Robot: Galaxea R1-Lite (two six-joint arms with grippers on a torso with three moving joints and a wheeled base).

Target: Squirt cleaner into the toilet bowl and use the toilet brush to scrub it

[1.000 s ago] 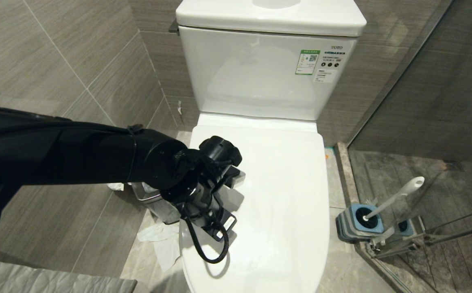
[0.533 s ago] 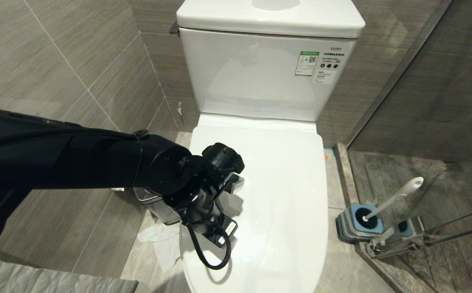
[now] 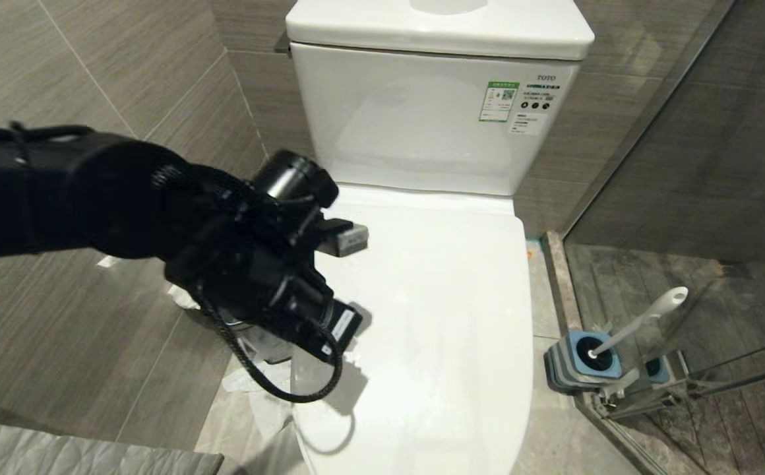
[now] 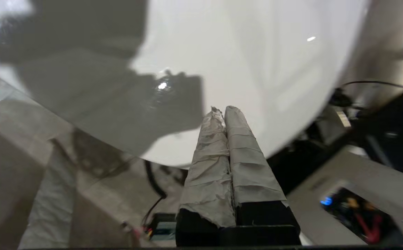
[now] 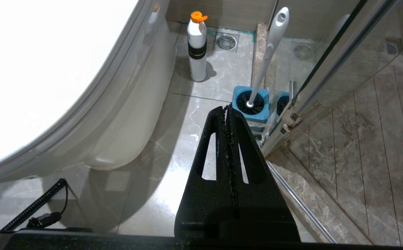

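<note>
1. Plainly, the opening step is judged not to be under way: the toilet bowl (image 3: 422,316) is covered by its closed lid (image 3: 435,343), so no cleaner can yet be squirted and none is seen on the porcelain.
2. The left gripper (image 4: 222,111) is held above the lid near its left edge, its cloth-wrapped fingers (image 4: 212,156) pressed together with nothing between them.
3. The next move is judged to call for those closed fingers to be brought under the lid's rim, so that the lid can be raised toward the tank (image 3: 422,112); a slip off the glossy edge is the likely risk.
4. The right gripper (image 5: 227,111) is parked low beside the bowl's right side, its black jaws closed and empty.
5. The toilet brush (image 3: 640,320) is seen standing in its blue holder (image 3: 583,359) on the floor to the right of the bowl, against the glass shower partition (image 3: 719,165), well apart from the left gripper and just ahead of the right one.
6. An orange-capped white bottle (image 5: 197,45), presumably the cleaner's, is seen standing on the floor near the bowl's base, beyond the holder.
</note>
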